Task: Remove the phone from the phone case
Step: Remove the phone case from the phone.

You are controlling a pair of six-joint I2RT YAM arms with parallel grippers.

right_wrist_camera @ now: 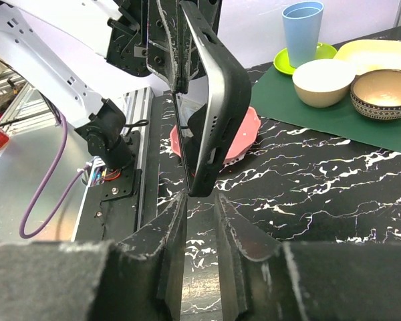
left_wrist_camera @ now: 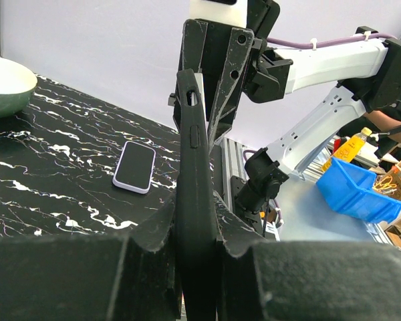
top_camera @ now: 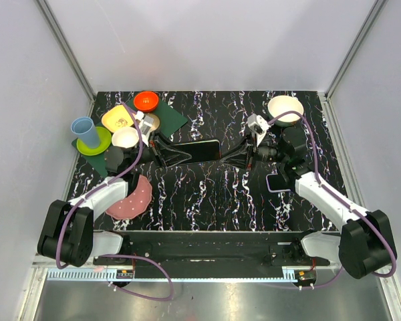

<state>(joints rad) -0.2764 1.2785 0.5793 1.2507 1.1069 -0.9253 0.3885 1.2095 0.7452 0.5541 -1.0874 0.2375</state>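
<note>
At the centre of the overhead view, a black rubbery phone case (top_camera: 199, 151) hangs edge-on above the black, white-veined marble surface (top_camera: 207, 200), bridging the two arms. The left claw (top_camera: 174, 155) is clamped on its left end. The right claw (top_camera: 226, 158) straddles the right end with narrow jaws; whether they press on it I cannot tell. A dark-screened phone (right_wrist_camera: 192, 120) sits inside the case. Lower right of centre, a lilac-edged phone (top_camera: 277, 182) lies flat on the surface.
</note>
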